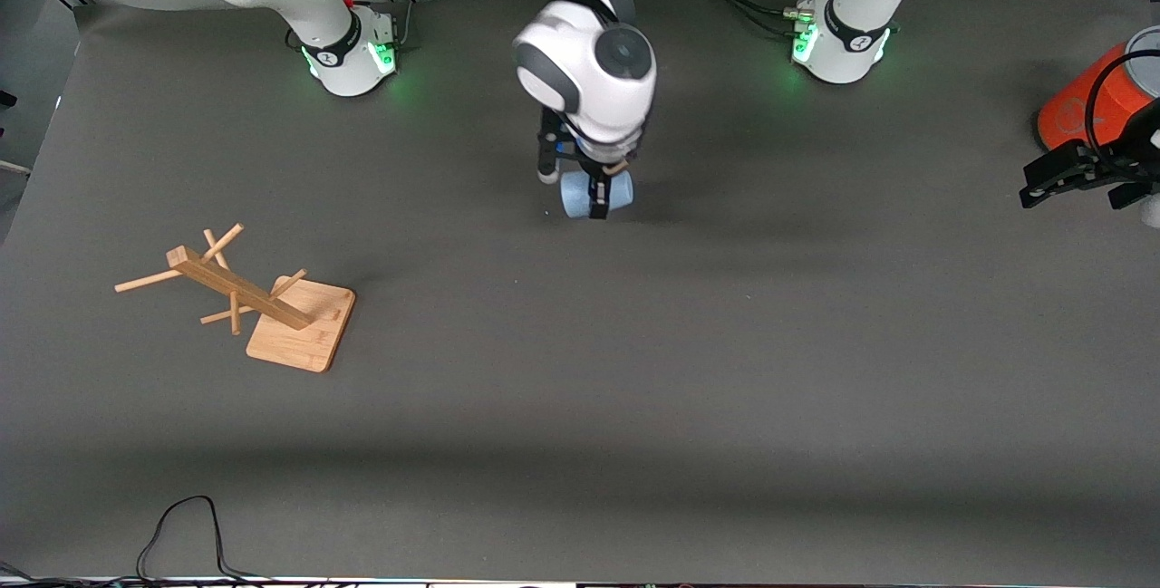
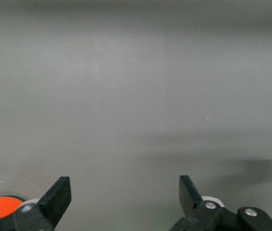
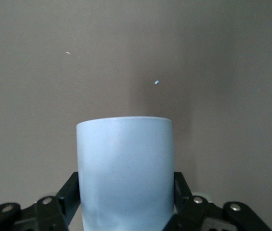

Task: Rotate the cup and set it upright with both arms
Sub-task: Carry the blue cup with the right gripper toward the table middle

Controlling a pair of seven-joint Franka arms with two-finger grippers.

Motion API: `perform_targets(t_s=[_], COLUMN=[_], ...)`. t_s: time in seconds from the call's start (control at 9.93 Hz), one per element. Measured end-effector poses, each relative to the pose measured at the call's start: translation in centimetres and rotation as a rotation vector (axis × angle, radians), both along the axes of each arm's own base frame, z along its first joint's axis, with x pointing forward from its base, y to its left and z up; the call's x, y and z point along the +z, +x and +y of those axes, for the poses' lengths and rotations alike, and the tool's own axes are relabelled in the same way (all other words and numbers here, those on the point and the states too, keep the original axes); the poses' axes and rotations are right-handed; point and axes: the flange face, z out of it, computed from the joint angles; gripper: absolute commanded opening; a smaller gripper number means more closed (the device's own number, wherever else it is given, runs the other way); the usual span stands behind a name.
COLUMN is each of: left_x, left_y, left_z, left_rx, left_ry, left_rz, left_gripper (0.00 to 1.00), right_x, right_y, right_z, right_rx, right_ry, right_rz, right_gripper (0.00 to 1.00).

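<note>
- Front view, starting at the right arm's end of the counter [image 1: 580, 407]: a wooden rack [image 1: 272, 303] stands upright there, well apart from anything I am handling.
- Next, near the middle of the counter, my right pincer [image 1: 594, 194] comes down from above and pinches the cup [image 1: 594, 196] across its body. The cup looks to lie on its side, with its long axis running level and toward the left arm's end of the counter rather than standing up.
- In the right wrist view the cup [image 3: 124, 168] sits squarely between my fingers [image 3: 68, 195], one pad on each side wall, and its flat end points straight away from the wrist. I cannot tell from here whether that end is the rim or the base.
- Farther along, at the left arm's end, my left pincer [image 1: 1074, 176] waits spread wide and holding nothing, just beside the orange cylinder [image 1: 1087, 99] and well apart from the cup.
- In the left wrist view my left pincer [image 2: 125, 195] shows only bare counter [image 2: 136, 96] between its fingertips [image 2: 58, 192].
- My judgement: the coming move turns on that level axis. The right arm is on the cup and the left is far off, so the right must swing the cup round before the left can reach it.
</note>
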Motion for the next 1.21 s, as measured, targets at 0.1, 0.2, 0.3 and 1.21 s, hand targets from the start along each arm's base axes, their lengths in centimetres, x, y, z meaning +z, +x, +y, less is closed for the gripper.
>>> perform_targets(t_s=[0.1,0.2,0.3,1.21], left_x=[0.0,0.0,0.0,-0.1], left_y=[0.0,0.0,0.0,-0.1], left_z=[0.0,0.0,0.0,0.0], left_rx=[0.0,0.0,0.0,0.0], left_ry=[0.0,0.0,0.0,0.0], left_rz=[0.0,0.0,0.0,0.007], left_gripper=[1.0,1.0,1.0,1.0], right_x=[-2.2,-3.9,-5.4,-9.5], right_y=[0.3,0.3,0.1,-0.7], right_z=[0.6,1.2,1.9,5.1], right_rx=[-0.028,-0.049,-0.07,-0.055], right_ry=[-0.01,-0.014,-0.011,0.003], right_rz=[-0.004,-0.011,-0.021,-0.045], right_gripper=[0.51,0.51,0.51,0.96])
